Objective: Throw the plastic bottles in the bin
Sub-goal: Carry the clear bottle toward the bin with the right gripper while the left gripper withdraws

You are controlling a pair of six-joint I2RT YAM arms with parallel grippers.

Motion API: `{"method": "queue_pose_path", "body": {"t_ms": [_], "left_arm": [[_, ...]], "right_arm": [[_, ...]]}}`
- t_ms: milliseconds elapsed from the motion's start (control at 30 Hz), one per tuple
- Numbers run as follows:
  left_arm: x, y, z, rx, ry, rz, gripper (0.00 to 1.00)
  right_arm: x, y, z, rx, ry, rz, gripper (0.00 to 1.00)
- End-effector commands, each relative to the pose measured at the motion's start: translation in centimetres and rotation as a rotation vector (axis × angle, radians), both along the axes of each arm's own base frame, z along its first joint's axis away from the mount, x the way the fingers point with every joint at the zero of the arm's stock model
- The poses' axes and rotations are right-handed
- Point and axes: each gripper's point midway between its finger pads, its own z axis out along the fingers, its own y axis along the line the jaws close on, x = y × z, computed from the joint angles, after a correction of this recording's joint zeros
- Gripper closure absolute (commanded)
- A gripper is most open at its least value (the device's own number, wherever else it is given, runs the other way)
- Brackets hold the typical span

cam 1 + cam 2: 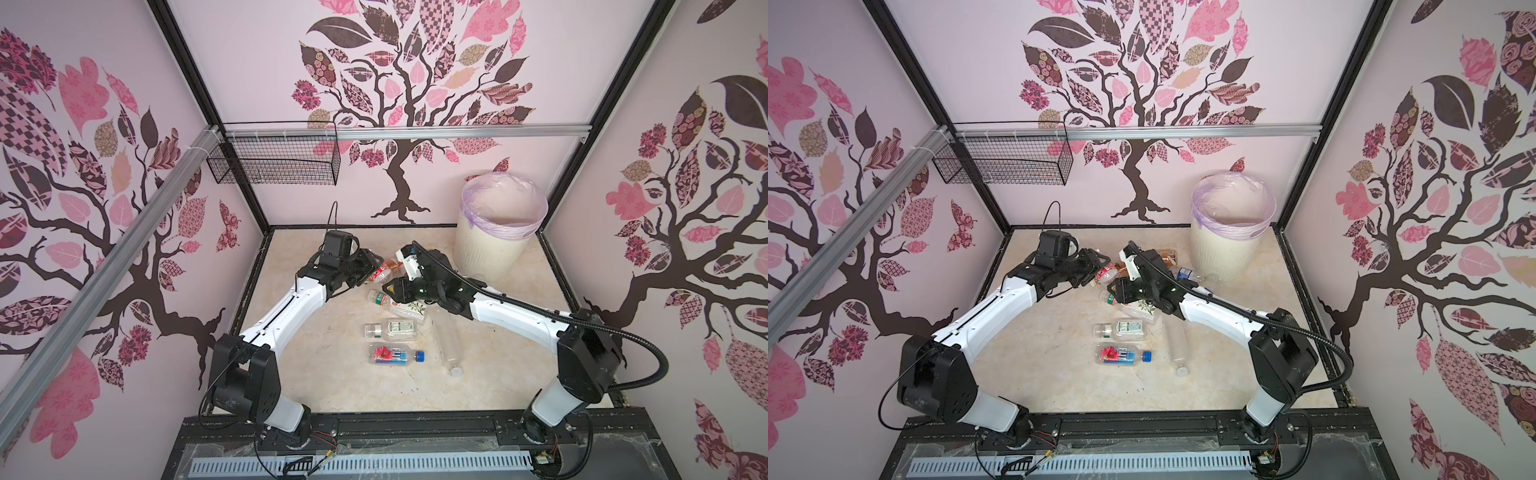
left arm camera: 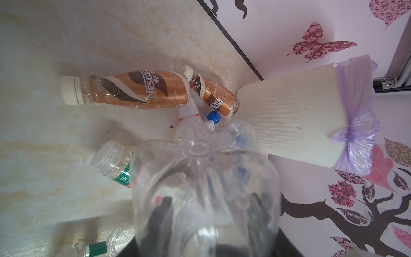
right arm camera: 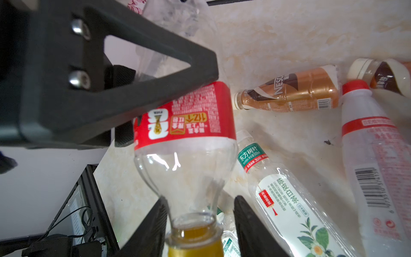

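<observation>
Bottles [image 1: 409,309] lay on their sides across the middle of the floor [image 1: 332,382], pointing in different directions. One of them, the red-label bottle [image 3: 184,124], was gripped over the heap. Its long axis ran from the left gripper [image 1: 372,266] toward the right gripper [image 3: 198,213], with the gold cap at the right gripper and the clear base away from it. The left gripper was clamped on the body, with one black finger [image 3: 111,106] pressed across the red label. The right gripper's jaws stood spread on either side of the neck, with a gap showing beside it.

Two brown coffee bottles [image 2: 133,91] lay near the foot of the bin [image 1: 494,249], the cap of one against the base of the other. A blue-capped bottle [image 1: 395,356] lay crosswise nearest the robot, cap to the right. The bin stood upright in the back right corner, with a lilac bag folded over its rim.

The floor was cream and marbled. The walls [image 1: 83,124] were pale pink with dark trees and pink leaves. A black wire basket [image 1: 274,162] hung from a metal rail [image 1: 457,133] at the back left.
</observation>
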Motion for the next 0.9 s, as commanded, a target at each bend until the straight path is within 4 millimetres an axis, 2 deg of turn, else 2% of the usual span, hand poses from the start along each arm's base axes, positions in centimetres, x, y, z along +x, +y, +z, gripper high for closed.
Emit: {"method": "queue_pose_path", "body": {"t_ms": [0, 200, 300, 400, 600, 733, 867], "left_arm": [[0.0, -0.3, 1.1, -0.014, -0.033, -0.006, 0.49], [-0.1, -0.3, 0.8, -0.017, -0.024, -0.008, 0.49], [-0.2, -0.3, 0.9, -0.017, -0.028, -0.011, 0.45], [-0.2, -0.3, 1.2, -0.014, -0.036, -0.014, 0.35], [0.3, 0.9, 4.2, 0.005, -0.094, 0.011, 0.15], [0.8, 3.1, 6.3, -0.003, -0.121, 0.055, 0.07], [0.8, 5.4, 8.3, -0.013, -0.169, 0.086, 0.02]], "right_arm": [[0.6, 0.2, -0.2, 0.005, -0.004, -0.009, 0.5], [0.6, 0.1, 0.0, 0.004, -0.007, -0.016, 0.64], [0.7, 0.1, 0.2, 0.009, -0.008, -0.018, 0.71], [0.6, 0.0, 0.6, 0.009, -0.013, -0.021, 0.73], [1.3, -1.1, 2.3, -0.027, -0.067, -0.051, 0.76], [2.7, -3.1, 3.7, -0.057, -0.096, -0.108, 0.77], [4.5, -6.8, 6.9, -0.067, -0.131, -0.196, 0.78]]}}
